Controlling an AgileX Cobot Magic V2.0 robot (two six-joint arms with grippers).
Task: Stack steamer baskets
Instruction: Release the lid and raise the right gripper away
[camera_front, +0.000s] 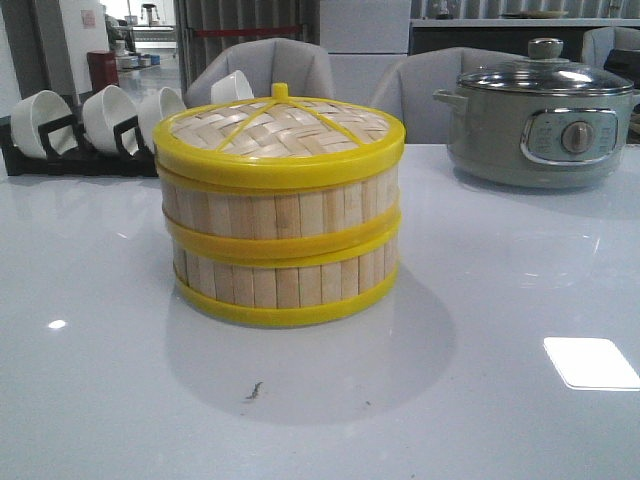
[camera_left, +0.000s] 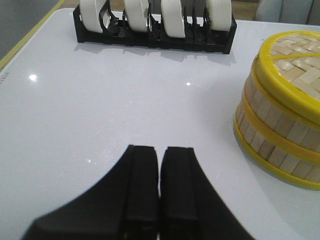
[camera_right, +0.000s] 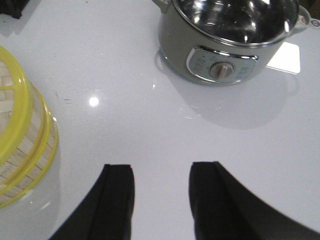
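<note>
On the white desk (camera_front: 520, 300) the steamer baskets (camera_front: 280, 235) stand stacked two high with the woven lid (camera_front: 278, 130) on top, mid-desk. The left fingers (camera_left: 142, 185), pressed together and empty, sit left of the stack; the right fingers (camera_right: 117, 195), spread apart and empty, sit to its right, neither touching it.

Lid (camera_front: 279, 131) hides the baskets' insides — pot (camera_front: 540, 120) cut off at the frame edge

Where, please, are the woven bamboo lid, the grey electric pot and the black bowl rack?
woven bamboo lid (camera_front: 280, 128): front view, on its woven top.
grey electric pot (camera_front: 540, 135): front view, on its control panel.
black bowl rack (camera_left: 155, 42): left wrist view, on its front rail.
</note>
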